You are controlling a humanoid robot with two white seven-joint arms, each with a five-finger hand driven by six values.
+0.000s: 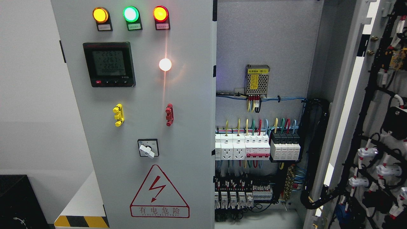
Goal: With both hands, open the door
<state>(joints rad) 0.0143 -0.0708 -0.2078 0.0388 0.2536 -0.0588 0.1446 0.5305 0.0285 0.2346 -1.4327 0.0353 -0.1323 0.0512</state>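
Two doors show on the grey cabinet: the left door (pixel 143 127) stands shut, filling the centre toward nine o'clock, and the right door (pixel 378 127) is swung wide at three o'clock, its wired back facing the camera. Between them the interior lies exposed — a small power supply (pixel 257 81) at about one o'clock, breakers (pixel 254 148) just below centre-right. Three lamps (pixel 131 14) glow at eleven o'clock above a meter (pixel 109 64). Neither robot hand is visible, so their state cannot be told.
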